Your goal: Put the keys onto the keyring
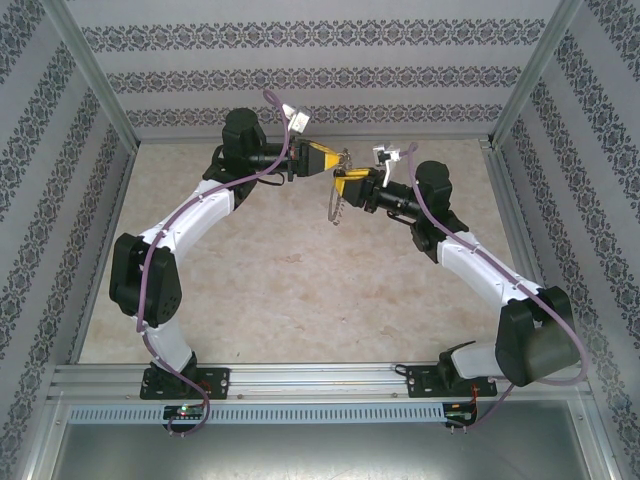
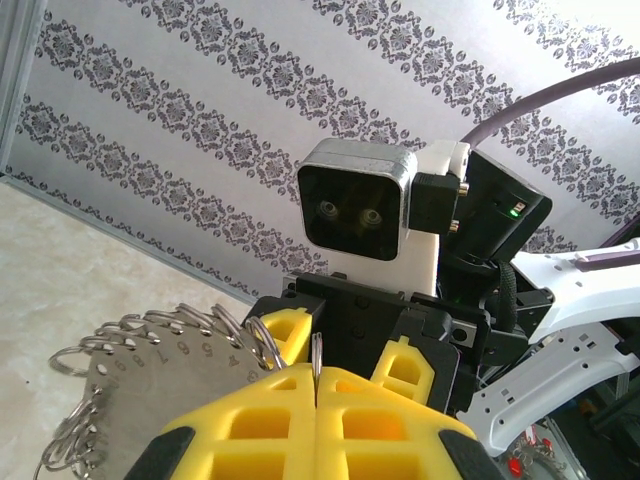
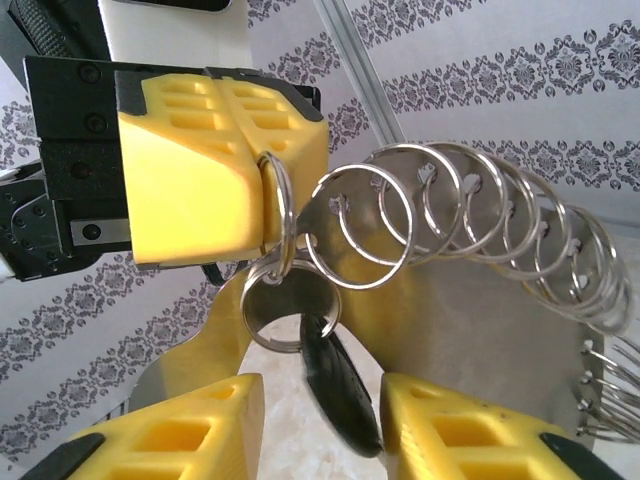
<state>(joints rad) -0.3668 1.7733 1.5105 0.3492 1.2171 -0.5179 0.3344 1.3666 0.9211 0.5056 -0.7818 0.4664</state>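
Observation:
The keyring is a silvery metal plate with several wire rings along its curved rim; in the left wrist view its numbered plate sits at lower left. My left gripper is shut on one thin ring, held edge-on between the yellow fingers. From that ring hangs a smaller split ring carrying the black-headed key. My right gripper stands open around the key head, which hangs between its fingers, close to the right one. From above, both grippers meet over the far table.
The keyring dangles in the air above the beige table. Patterned walls close the back and both sides. Metal frame posts stand at the corners, and an aluminium rail with the arm bases runs along the near edge.

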